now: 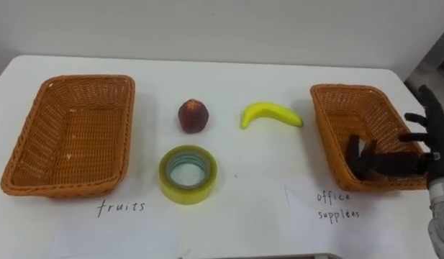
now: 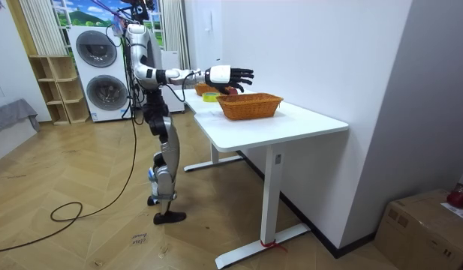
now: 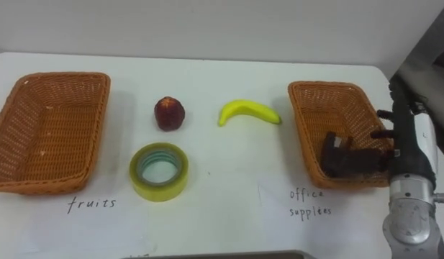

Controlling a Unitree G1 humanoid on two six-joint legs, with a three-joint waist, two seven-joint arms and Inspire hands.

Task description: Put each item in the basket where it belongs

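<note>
Right hand (image 1: 425,133) is seen at the right edge, held over the right basket (image 1: 326,137), fingers straight and spread apart, nothing gripped. Below it, in the basket's near part, a dark item (image 1: 362,158) is seen; what kind it is can't be told, nor whether the hand touches it. On the white table (image 1: 236,72), btwn. the two baskets, three things are laid out: a reddish round fruit (image 1: 193,116) far and left of centre, a banana (image 1: 270,114) to its right and near the right basket, and a roll of yellowish tape (image 1: 187,194) lying flat, nearer than the fruit and well apart from both baskets. Left basket (image 1: 85,78) is set at the table's left side. A handwritten label (image 1: 121,207) is placed near the left basket's near edge, and another (image 1: 337,205) near the right one. In the room view the robot is shown standing upright at the table's side, right arm stretched out over the basket.
</note>
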